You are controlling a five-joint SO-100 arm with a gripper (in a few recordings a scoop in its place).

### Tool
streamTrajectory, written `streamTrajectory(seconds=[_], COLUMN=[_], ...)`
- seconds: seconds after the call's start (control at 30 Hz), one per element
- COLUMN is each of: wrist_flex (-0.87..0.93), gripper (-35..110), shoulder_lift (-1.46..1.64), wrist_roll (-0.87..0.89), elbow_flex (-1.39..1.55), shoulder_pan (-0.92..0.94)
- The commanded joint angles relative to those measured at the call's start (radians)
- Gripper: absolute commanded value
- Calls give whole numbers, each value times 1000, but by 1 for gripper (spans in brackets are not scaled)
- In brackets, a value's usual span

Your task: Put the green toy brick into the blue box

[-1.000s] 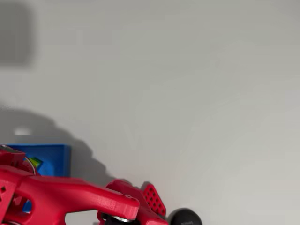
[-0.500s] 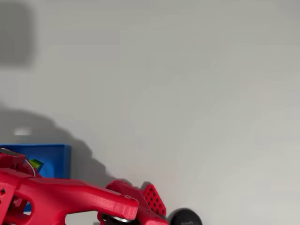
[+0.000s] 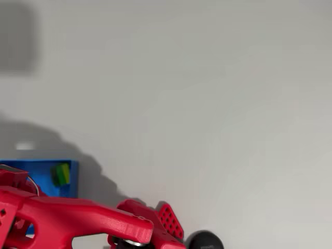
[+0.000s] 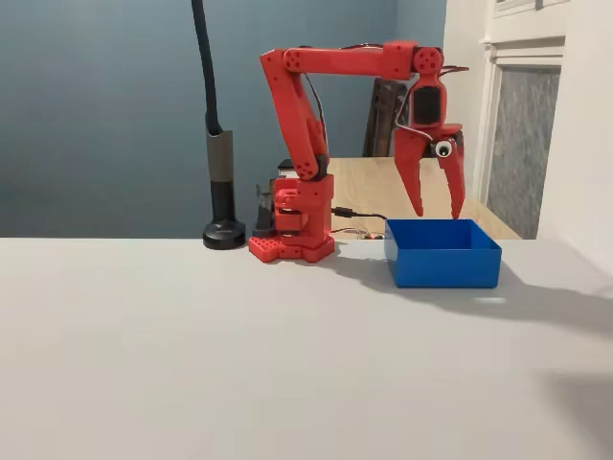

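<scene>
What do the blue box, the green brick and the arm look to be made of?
Blue box: likely plastic, with thin, evenly coloured, smooth walls. Green toy brick, lying in the box: probably plastic, darker green with a yellow-lime side, too blurred for detail. Arm: apparently 3D-printed plastic, matte red blocky shells; its gripper hangs open.

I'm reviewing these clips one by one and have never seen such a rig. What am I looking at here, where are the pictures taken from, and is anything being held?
The red machine is a small robot arm bolted to a grey table. The fixed view looks at it from the table's far side; the overhead view looks straight down. Its gripper, a two-finger claw, hangs open just above the blue box and holds nothing. In the overhead view the green toy brick lies inside the blue box, so the drop appears done. A black lamp-like stand sits beside the arm's base.
</scene>
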Motion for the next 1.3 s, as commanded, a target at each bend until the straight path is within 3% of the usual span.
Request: streamTrajectory(seconds=[0.0, 0.23, 0.47, 0.87, 1.27], wrist_flex=[29, 57, 37, -252, -414], gripper=[6, 0, 0, 0, 0], shoulder_lift=[44, 46, 48, 69, 161], wrist_roll=[25, 49, -23, -179, -144], elbow_flex=[-106, -296, -380, -49, 121], shoulder_pan=[-14, 46, 331, 888, 1117])
